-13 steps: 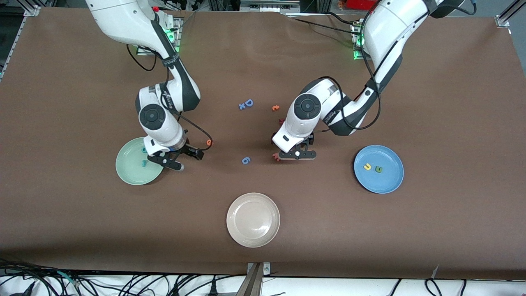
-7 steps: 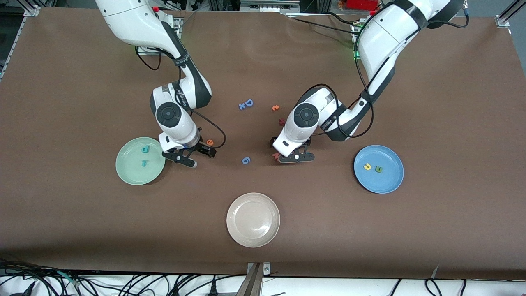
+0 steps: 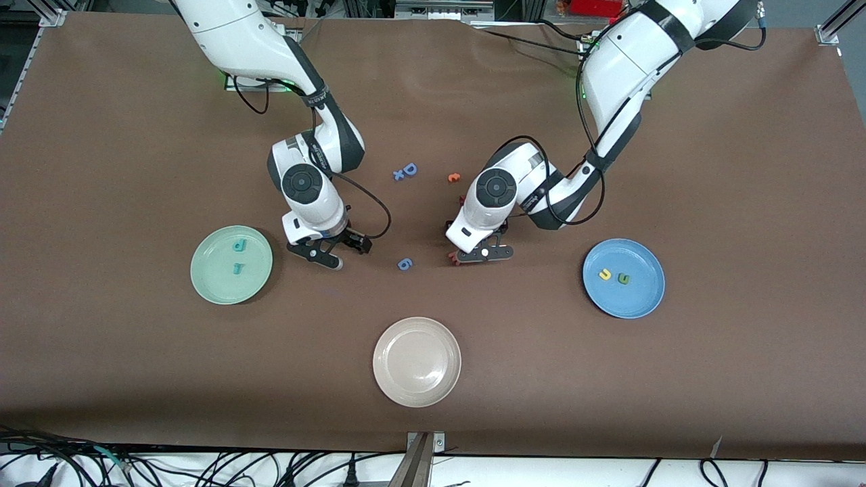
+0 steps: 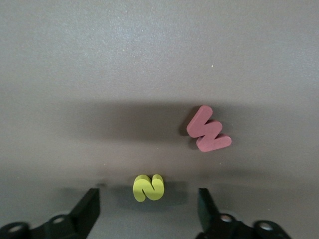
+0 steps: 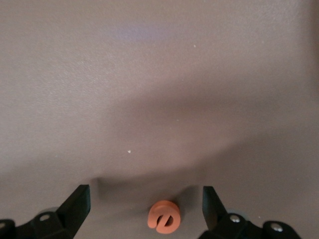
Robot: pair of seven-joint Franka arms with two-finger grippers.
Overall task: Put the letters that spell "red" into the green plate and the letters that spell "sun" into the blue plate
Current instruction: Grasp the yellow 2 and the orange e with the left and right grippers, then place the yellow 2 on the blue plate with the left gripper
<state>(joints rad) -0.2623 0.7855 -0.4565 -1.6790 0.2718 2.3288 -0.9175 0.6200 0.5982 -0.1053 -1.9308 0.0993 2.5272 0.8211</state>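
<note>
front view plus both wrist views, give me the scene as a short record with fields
green plate: holds teal d and teal r
blue plate: holds yellow u and green n
left gripper: open, low over the table, astride yellow s, pink w beside it
right gripper: open, astride orange e
beige plate: nearest the front camera

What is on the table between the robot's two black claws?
In the front view, one small blue foam number 6 lies on the brown table between the right tool and the left tool; the remaining stretch is bare.
</note>
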